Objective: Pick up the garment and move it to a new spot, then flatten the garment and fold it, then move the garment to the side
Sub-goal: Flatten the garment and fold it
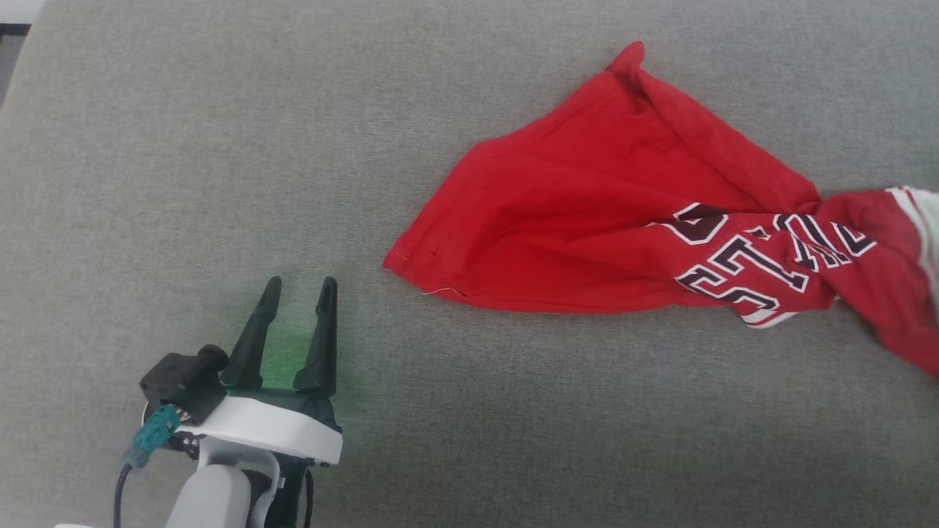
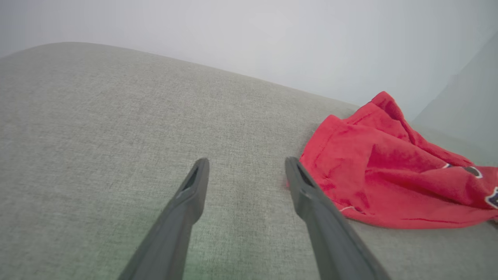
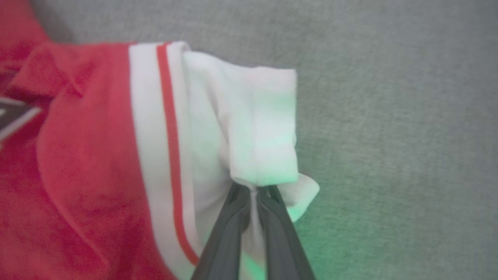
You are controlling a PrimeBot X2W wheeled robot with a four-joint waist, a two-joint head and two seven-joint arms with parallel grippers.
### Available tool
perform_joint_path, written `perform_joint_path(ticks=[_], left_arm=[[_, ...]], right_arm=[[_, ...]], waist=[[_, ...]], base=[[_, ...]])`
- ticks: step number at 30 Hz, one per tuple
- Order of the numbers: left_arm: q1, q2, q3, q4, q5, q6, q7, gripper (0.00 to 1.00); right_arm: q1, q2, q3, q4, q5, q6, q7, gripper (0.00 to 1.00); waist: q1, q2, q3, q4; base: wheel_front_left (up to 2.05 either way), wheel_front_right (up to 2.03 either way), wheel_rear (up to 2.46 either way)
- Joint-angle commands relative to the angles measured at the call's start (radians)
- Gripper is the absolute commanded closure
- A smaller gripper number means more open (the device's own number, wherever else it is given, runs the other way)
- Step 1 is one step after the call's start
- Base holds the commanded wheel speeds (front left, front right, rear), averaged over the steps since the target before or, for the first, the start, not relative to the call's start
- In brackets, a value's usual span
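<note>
right gripper pinched shut on garment at white sleeve, left gripper wide open, empty, near its hem on grey cushion; light limp knit, likely drapes and bunches, so take hem corner too.
</note>
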Motion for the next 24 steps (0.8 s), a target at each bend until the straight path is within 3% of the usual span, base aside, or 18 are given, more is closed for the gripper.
perform_joint_path(ticks=[1,10,16,19,20,21,24], left_arm=[[-0.015,0.006,-0.015,0.002,-0.004,-0.002,-0.005,0.0],[-0.03,0.027,-0.034,0.0,-0.015,-0.002,-0.005,0.0],[-0.044,0.04,-0.039,0.0,-0.02,-0.003,-0.005,0.0],[-0.044,0.049,-0.039,0.002,-0.023,-0.003,-0.005,0.0],[-0.048,0.055,-0.043,0.002,-0.023,-0.003,-0.005,0.0],[-0.053,0.062,-0.045,0.001,-0.023,-0.003,-0.005,0.0],[-0.073,0.089,-0.054,-0.011,-0.023,-0.003,-0.005,0.0]], right_arm=[[-0.018,-0.004,-0.059,0.033,0.004,-0.004,-0.039,1.0],[-0.108,0.004,-0.294,0.178,-0.069,-0.003,-0.194,1.0],[-0.129,-0.006,-0.376,0.266,-0.148,-0.003,-0.255,1.0],[-0.142,0.02,-0.378,0.285,-0.149,-0.003,-0.287,1.0],[-0.141,0.024,-0.374,0.284,-0.154,-0.003,-0.307,0.38],[-0.137,0.031,-0.372,0.281,-0.156,-0.003,-0.33,0.0],[-0.106,0.059,-0.356,0.258,-0.157,-0.003,-0.408,0.0]], waist=[[0.0,0.0,-0.001,-0.009],[0.0,0.0,0.027,-0.034],[0.0,0.0,0.043,-0.035],[0.0,0.0,0.045,-0.041],[0.0,0.0,0.043,-0.044],[0.0,0.0,0.04,-0.047],[0.0,0.0,0.024,-0.064]], base=[[0.0,0.0,0.0],[0.0,0.0,0.0],[0.0,0.0,0.0],[0.0,0.0,0.0],[0.0,0.0,0.0],[0.0,0.0,0.0],[0.0,0.0,0.0]])
